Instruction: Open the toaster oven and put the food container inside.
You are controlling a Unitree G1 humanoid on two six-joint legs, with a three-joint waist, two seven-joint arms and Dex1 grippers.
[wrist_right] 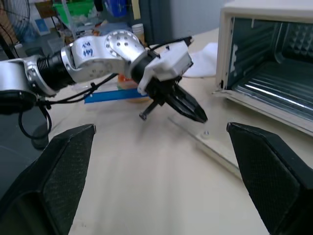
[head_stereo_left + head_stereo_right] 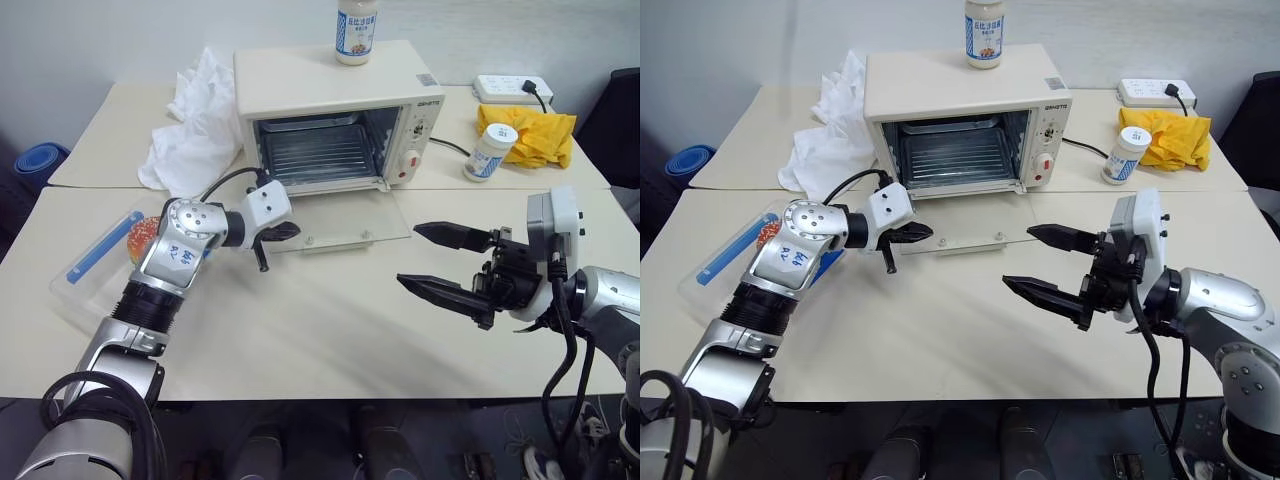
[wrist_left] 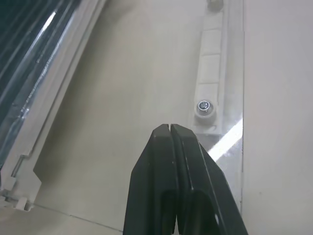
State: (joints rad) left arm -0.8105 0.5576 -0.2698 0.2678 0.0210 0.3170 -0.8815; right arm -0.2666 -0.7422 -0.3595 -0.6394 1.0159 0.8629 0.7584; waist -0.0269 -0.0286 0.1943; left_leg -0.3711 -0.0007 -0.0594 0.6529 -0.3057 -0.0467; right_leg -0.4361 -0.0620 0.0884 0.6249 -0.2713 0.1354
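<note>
**Door down, container not yet fetched**

Toaster oven (image 2: 335, 120) is seen at bench (image 2: 330, 340) rear, glass door dropped flat. Food container (image 2: 105, 262) lies at bench left edge, untouched. Left hand (image 2: 275, 232) is pinched together, empty, over door corner; right hand (image 2: 440, 262) is spread wide. Next: container must be gripped.

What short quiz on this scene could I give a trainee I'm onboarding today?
1. True or false: the toaster oven door lies open.
2. Which fingers are shut: left gripper or right gripper?
3. Where is the food container? A) inside the oven B) on the table, behind the left arm C) on top of the oven

Key: 1 true; 2 left; 3 B.
</note>
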